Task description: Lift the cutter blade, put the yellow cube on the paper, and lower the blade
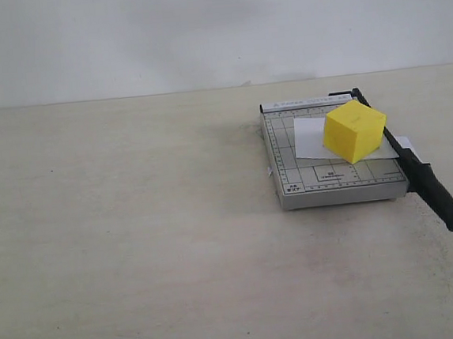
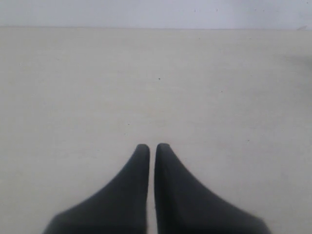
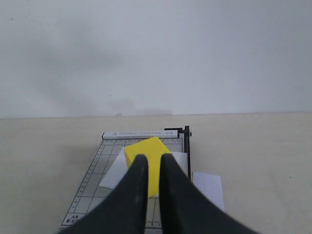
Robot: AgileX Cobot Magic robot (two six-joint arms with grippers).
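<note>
The yellow cube (image 1: pixel 354 130) rests on the white paper (image 1: pixel 309 138), which lies on the grey gridded board (image 1: pixel 291 181). The cutter blade (image 1: pixel 439 198) lies down flat along the board's right edge, its thick black handle sticking out toward the front. Neither gripper shows in the exterior view. In the right wrist view my right gripper (image 3: pixel 153 158) is shut, holding nothing, with the cube (image 3: pixel 146 150), paper (image 3: pixel 115 174) and thin blade arm (image 3: pixel 187 151) beyond its tips. My left gripper (image 2: pixel 152 146) is shut over bare table.
A white strip of paper (image 3: pixel 208 187) lies on the table just outside the blade, also seen as a white strip (image 1: pixel 410 153) in the exterior view. The beige table (image 1: pixel 120 226) stretches left of the board; a white wall stands behind.
</note>
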